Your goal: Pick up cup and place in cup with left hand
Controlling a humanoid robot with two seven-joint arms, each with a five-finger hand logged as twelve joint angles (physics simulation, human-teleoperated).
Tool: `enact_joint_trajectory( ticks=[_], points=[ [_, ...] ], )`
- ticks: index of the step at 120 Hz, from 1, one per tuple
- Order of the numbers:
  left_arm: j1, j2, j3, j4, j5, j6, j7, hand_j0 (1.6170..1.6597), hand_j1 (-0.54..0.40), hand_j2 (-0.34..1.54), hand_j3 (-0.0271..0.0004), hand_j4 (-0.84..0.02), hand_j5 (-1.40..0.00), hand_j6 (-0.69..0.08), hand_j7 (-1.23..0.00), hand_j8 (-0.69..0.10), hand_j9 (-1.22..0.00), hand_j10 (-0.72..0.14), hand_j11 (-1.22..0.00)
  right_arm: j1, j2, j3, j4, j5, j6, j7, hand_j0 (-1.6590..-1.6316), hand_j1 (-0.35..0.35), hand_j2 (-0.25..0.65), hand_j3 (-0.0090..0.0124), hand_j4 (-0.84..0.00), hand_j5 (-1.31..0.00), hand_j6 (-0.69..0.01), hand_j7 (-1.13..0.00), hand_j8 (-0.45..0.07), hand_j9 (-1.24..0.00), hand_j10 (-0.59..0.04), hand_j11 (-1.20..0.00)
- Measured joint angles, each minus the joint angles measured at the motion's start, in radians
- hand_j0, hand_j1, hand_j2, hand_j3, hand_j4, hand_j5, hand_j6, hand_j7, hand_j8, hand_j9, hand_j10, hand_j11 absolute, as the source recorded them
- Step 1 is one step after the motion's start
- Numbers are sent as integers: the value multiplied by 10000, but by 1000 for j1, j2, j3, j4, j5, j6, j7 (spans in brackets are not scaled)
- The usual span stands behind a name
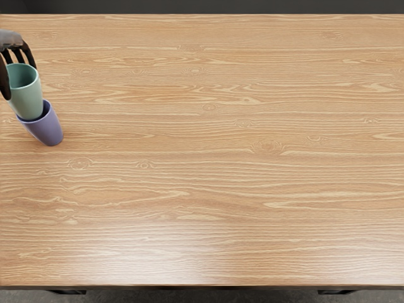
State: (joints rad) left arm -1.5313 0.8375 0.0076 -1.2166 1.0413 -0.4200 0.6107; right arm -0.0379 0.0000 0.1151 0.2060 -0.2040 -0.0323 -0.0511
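At the table's far left, my left hand is shut on a green cup, its thumb on the cup's left side and its other fingers behind the rim. The green cup's lower end is inside the mouth of a purple cup, with most of its body above that rim. Perspective makes both cups look slanted; whether they truly tilt, I cannot tell. The green cup's base is hidden inside the purple one.
The wooden table fills most of the view, its back edge near the top and its front edge near the bottom. Both cups are close to its left side.
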Motion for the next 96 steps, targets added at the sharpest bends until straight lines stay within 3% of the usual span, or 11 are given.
enact_joint_trajectory(
  ticks=[70, 84, 96],
  points=[
    [30, 6, -12, 3, -37, 43, 0, 16580, -1368, 2309, 0, -4455, -5800, -3823, -5633, -4282, -5809, -4444, -5815, 0, 0, -1, 0, 0, 0, 2, -16581, -3203, -48, 0, -240, -311, -240, -311, -240, -311, -240, -311],
    [37, -6, -12, 18, -38, 67, 0, 16580, 627, 1339, 0, -2645, -3423, -2295, -3327, -2551, -3426, -2638, -3429, 0, 0, -1, 0, 0, 1, 2, -16581, -3203, -48, 0, -240, -311, -240, -311, -240, -311, -240, -311],
    [37, -6, -12, 24, -40, 79, 0, 16580, 1745, 829, 0, -1646, -2101, -1437, -2041, -1592, -2100, -1637, -2101, 0, 0, -1, 0, 0, 1, 3, -16581, -3203, -48, 0, -240, -311, -240, -311, -240, -311, -240, -311]
  ],
)
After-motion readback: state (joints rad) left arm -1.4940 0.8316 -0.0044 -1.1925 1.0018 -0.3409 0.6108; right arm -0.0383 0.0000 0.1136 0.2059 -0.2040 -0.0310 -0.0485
